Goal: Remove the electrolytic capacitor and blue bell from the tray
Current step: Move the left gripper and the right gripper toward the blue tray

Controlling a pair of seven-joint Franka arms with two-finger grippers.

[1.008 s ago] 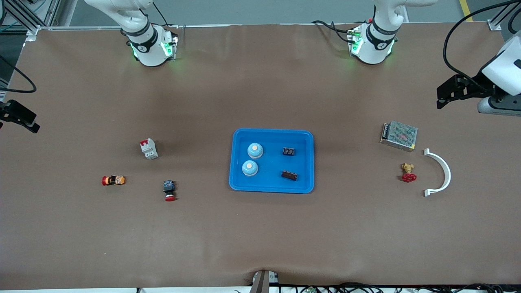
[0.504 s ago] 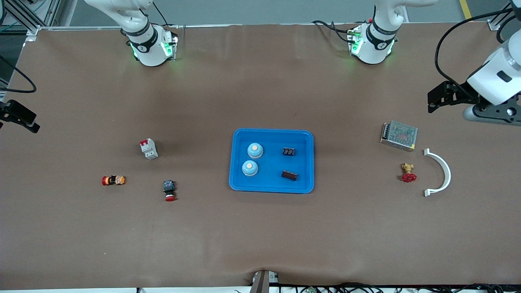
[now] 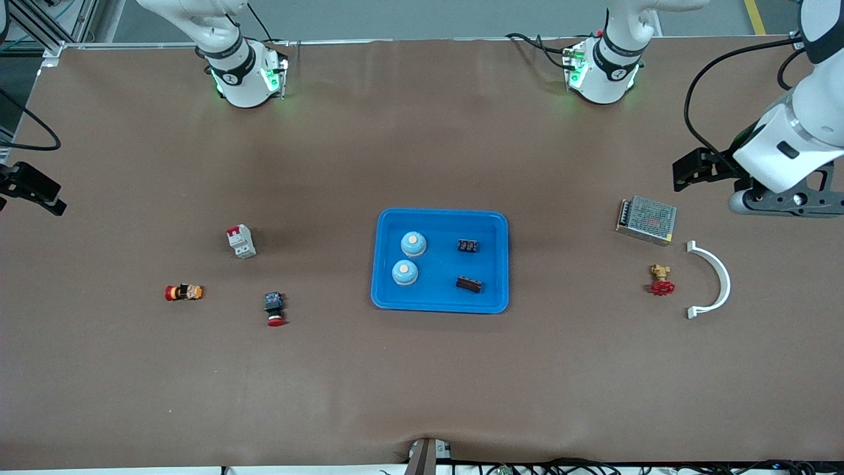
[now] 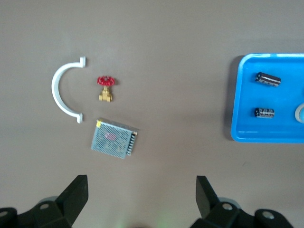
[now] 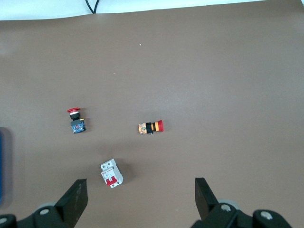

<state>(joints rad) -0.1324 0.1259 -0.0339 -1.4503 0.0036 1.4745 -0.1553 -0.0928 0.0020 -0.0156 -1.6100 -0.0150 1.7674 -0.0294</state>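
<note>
Nothing is out yet: your bright blue shallow plastic tray [image 3: 440, 218] sits mid-surface holding two pale blue dome bells [image 3: 413, 243] toward the right arm's end and two dark cylindrical electrolytic capacitors [image 3: 468, 246] toward the left arm's end. Both removals remain. Your left hand [image 4: 141, 202] hangs wide and empty over the brown surface [image 3: 422, 382] beside the grey mesh power supply box [image 3: 647, 220]. The right hand [image 5: 140, 204], also wide and empty, waits above the white-and-red circuit breaker [image 5: 111, 173].
</note>
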